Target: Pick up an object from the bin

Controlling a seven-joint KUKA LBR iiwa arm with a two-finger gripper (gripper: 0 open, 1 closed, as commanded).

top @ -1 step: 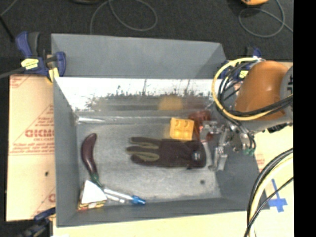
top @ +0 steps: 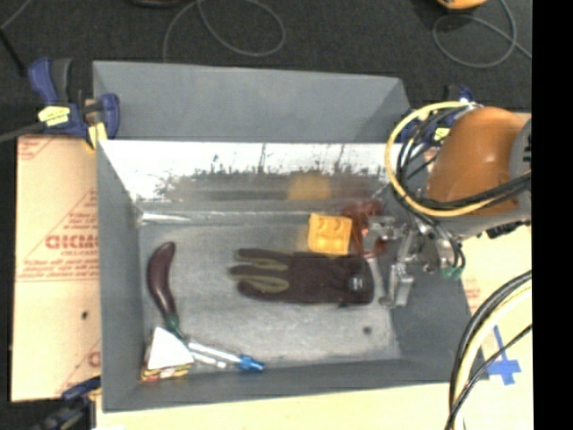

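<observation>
Dark fabric, the glove (top: 300,276) lies in the middle of the bin (top: 116,312), cuff just beside our tool (top: 394,271); whether that is released or clenched we cannot tell. We judge it soft, light, floppy: pinch the cuff.

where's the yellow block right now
In the camera view the yellow block lies right of centre in the bin, toward its far wall, just beyond the cuff end of the dark glove, with the pincer close on its right.
</observation>
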